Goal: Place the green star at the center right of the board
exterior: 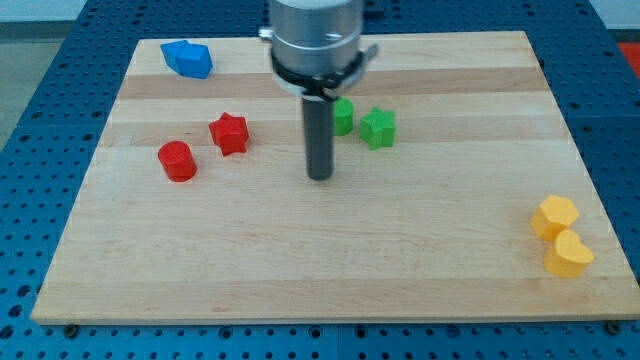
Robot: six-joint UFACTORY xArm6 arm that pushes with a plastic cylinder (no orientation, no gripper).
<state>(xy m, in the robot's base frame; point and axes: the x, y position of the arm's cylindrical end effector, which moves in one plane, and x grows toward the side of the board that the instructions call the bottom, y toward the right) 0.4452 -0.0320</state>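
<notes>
The green star (378,128) lies on the wooden board (420,240), a little above the middle and right of centre. A second green block (343,116) sits just left of it, partly hidden behind the rod; it is a cylinder. My tip (319,177) rests on the board below and to the left of both green blocks, about a block's width from the star. It touches no block.
A red star (229,133) and a red cylinder (177,160) lie at the left. Two blue blocks sit at the top left. Two yellow blocks (554,216) (568,254) sit near the lower right edge.
</notes>
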